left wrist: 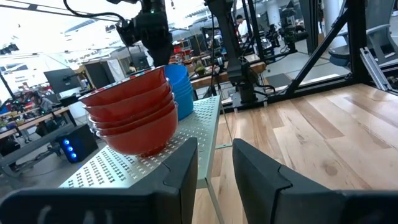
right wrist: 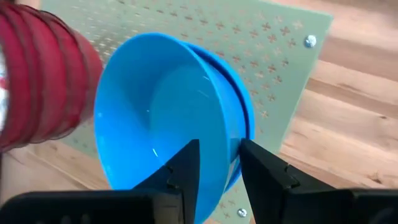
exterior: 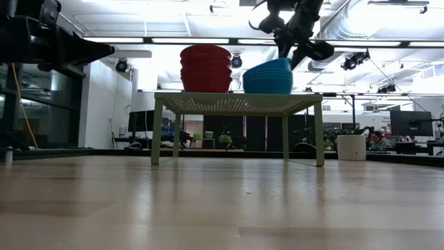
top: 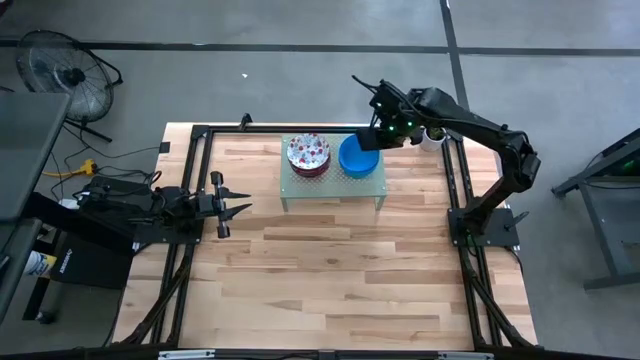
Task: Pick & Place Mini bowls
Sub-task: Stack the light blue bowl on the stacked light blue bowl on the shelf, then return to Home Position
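Now the table [top: 330,290] fills the middle of the high view, with the stand [top: 333,186] at its upper centre; on the stand sit two stacks side by side, the speckled bowls [top: 308,153] to the picture's left and the blue bowls [top: 358,159] to the right, nearly touching; each stack is several bowls nested mouth up, and I cannot count them surely. The right gripper [top: 385,132] hangs at the blue stack's upper right edge, so the stack lies just down and left of it; in the right wrist view its fingers [right wrist: 186,171] straddle the top blue bowl's rim with a gap on each side, parted and not clearly clamping, so I judge the bowl is set down or about to be freed. The right arm is far nearer the bowls; the left gripper [top: 232,207] waits at middle left, well apart from the stand, part open and empty.
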### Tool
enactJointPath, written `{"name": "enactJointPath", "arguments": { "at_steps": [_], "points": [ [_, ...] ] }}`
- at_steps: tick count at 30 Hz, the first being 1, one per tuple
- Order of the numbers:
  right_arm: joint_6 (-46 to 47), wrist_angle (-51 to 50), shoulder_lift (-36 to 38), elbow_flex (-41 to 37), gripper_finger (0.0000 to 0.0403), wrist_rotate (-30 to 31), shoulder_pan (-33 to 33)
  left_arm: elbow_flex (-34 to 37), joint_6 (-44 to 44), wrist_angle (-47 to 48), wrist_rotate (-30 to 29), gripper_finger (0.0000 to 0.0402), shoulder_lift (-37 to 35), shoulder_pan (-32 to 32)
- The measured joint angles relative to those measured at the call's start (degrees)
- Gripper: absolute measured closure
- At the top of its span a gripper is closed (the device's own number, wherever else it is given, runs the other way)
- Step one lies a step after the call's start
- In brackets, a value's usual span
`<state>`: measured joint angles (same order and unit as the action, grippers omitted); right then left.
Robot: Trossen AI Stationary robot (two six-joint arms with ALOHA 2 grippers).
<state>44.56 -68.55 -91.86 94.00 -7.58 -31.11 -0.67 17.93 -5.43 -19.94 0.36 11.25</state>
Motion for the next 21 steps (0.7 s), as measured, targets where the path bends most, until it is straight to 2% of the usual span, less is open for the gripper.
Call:
{"name": "enactJointPath", "arguments": {
  "at_steps": [4, 15, 18, 21],
  "points": [
    [-1.22, 2.66, 0.29, 0.02, 0.03, -1.4, 0.11, 0.0, 0.0, 0.01, -0.02, 0.0305, 0.0, 0.0],
    [-1.78, 1.19, 1.02, 0.02, 0.03, -1.69, -0.29, 0.0, 0.0, 0.01, -0.01, 0.0305, 0.0, 0.0],
    [-4.4, -0.15, 3.34, 0.02, 0.03, -3.42, -0.93, 0.0, -0.01, 0.01, -0.01, 0.0305, 0.0, 0.0],
    [-10.68, -3.11, 7.58, 0.01, 0.03, -1.12, -0.09, 0.0, 0.0, 0.0, -0.01, 0.0305, 0.0, 0.02]
  ]
}}
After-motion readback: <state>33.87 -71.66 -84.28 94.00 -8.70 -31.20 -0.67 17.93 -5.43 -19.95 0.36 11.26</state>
